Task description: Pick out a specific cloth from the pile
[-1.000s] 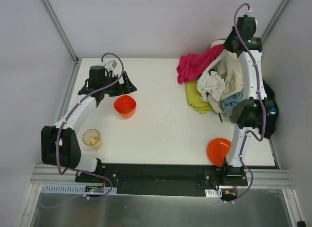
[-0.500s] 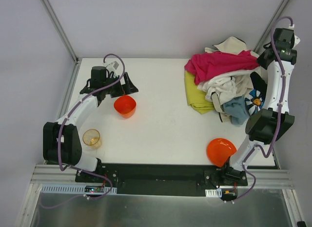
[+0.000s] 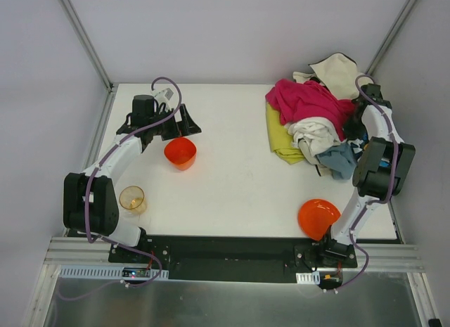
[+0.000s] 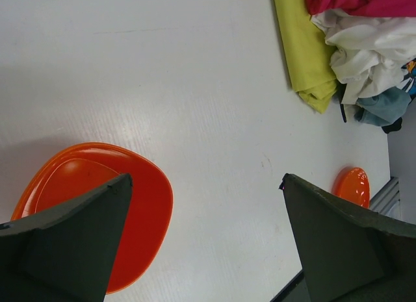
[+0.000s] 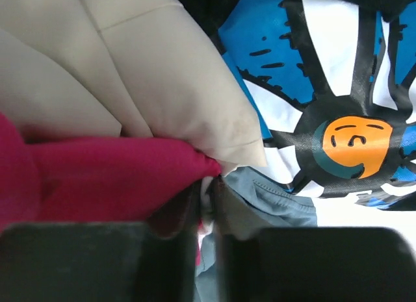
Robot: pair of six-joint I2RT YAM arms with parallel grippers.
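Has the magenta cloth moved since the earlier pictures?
Yes. The magenta cloth has shifted right, farther from the amber cup.

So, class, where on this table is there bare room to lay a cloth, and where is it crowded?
Bare: the middle, between the red bowl and the yellow-green cloth; the near strip between the cup and the orange dish. Crowded: the far-right corner, under the pile.

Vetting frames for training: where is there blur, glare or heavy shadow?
Top external: evenly lit and sharp, soft shadows only. Left wrist: orange bowl sharp, left gripper dark, little detail. Right wrist: pink cloth and daisy print sharp, right gripper a dark blur.
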